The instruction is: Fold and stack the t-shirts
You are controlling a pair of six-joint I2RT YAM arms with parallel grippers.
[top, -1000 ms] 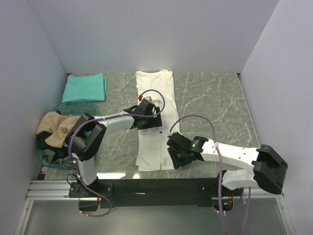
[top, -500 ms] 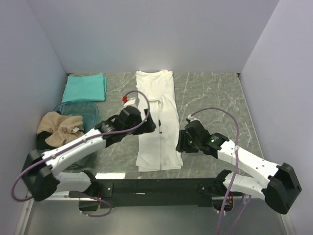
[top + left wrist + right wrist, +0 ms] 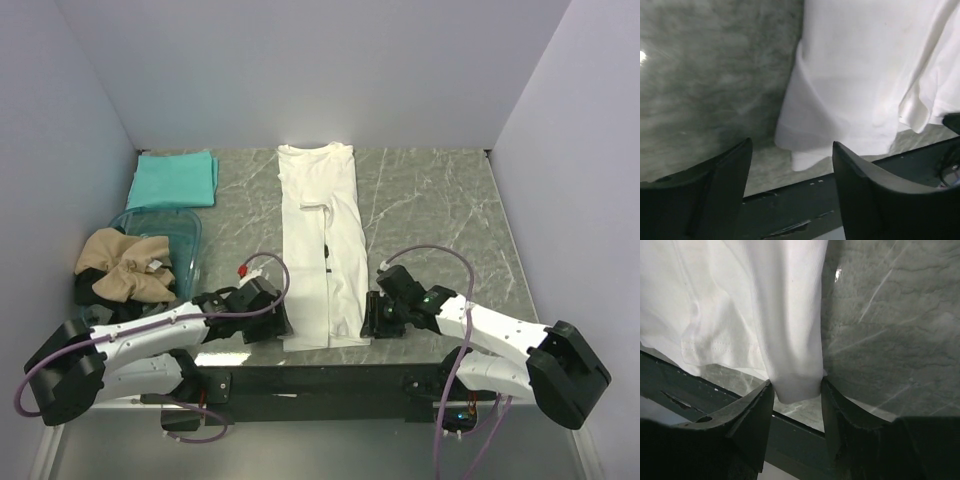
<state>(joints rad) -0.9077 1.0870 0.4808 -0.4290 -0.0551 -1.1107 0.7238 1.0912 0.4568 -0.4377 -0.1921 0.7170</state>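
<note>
The white t-shirt (image 3: 320,240) lies as a long narrow strip down the middle of the table, collar at the far end. My left gripper (image 3: 278,325) hovers open at its near-left corner (image 3: 805,155), with that corner between the fingers (image 3: 792,145). My right gripper (image 3: 372,318) is at the near-right corner, open, and its jaws straddle the folded hem edge (image 3: 796,382) with cloth touching both fingers. The shirt fills the upper right of the left wrist view and the upper left of the right one. A folded teal t-shirt (image 3: 175,178) rests at the far left. A crumpled tan t-shirt (image 3: 125,262) sits in the bin.
The clear blue-tinted bin (image 3: 190,235) stands at the left edge with a dark cloth (image 3: 90,290) under the tan one. The black frame rail (image 3: 320,380) runs just below the shirt's near hem. Grey walls close in the left, right and far sides.
My left arm has drawn back toward me from mid-shirt to its near hem. The left gripper went to the near-left corner and narrowed; the right one settled over the near-right corner.
</note>
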